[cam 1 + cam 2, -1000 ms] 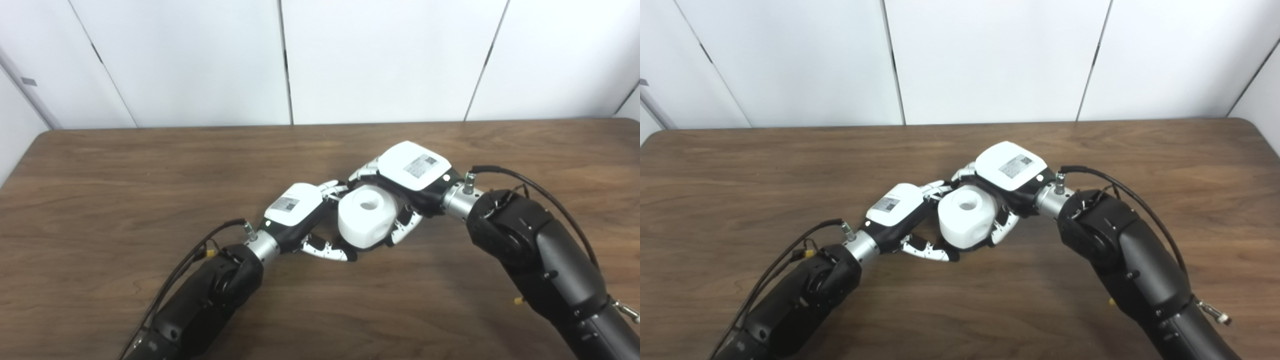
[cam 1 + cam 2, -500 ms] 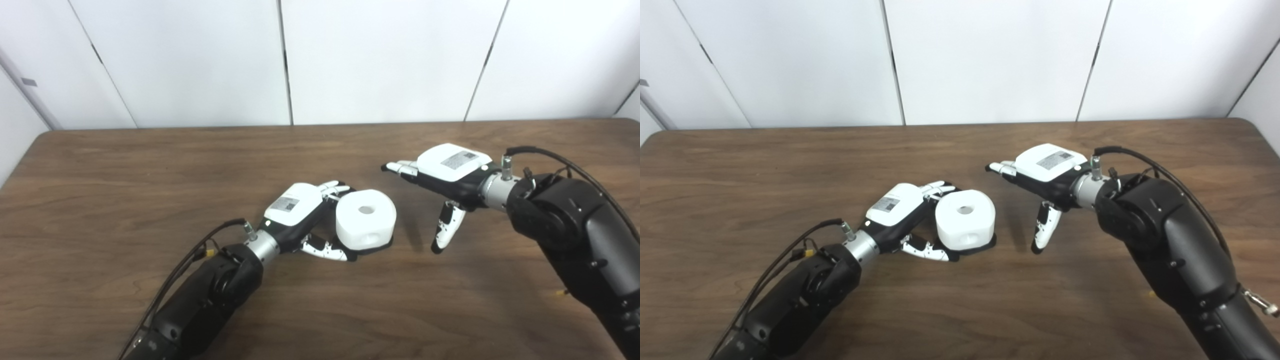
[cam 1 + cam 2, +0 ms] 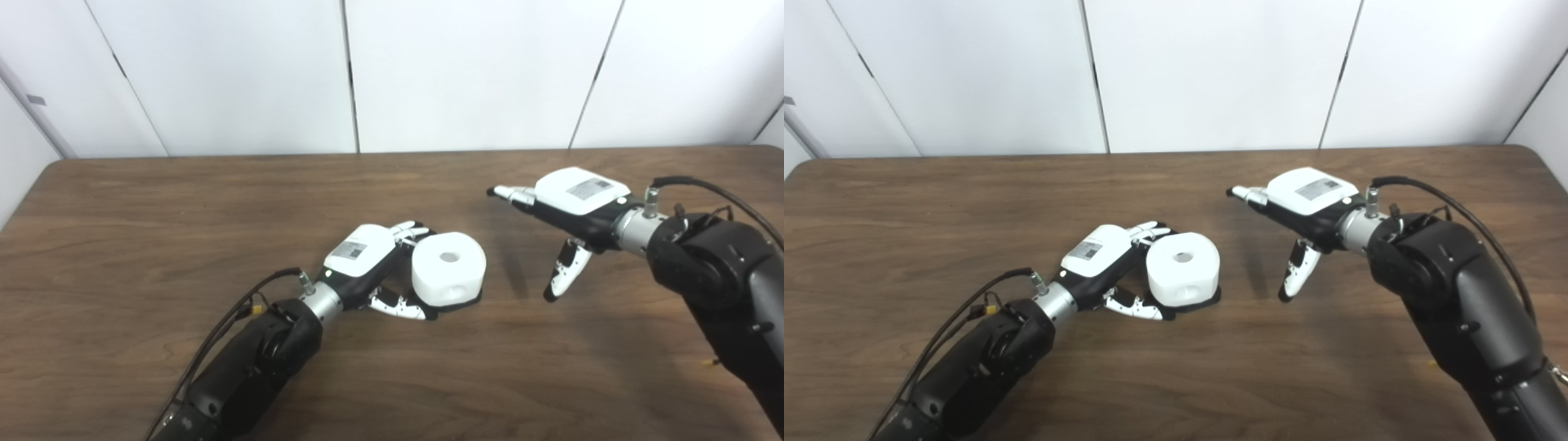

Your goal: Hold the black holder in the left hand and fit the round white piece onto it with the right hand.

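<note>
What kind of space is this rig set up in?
Probably a lab or test room: a bare wooden table against plain white wall panels, with only the white piece seated on its black holder between the robot's hands.

You face a dark wood-grain table [image 3: 184, 202] with rounded far corners, set against a wall of plain white panels [image 3: 233, 73] split by thin dark seams, under soft, even light that throws only faint shadows on the tabletop.
</note>
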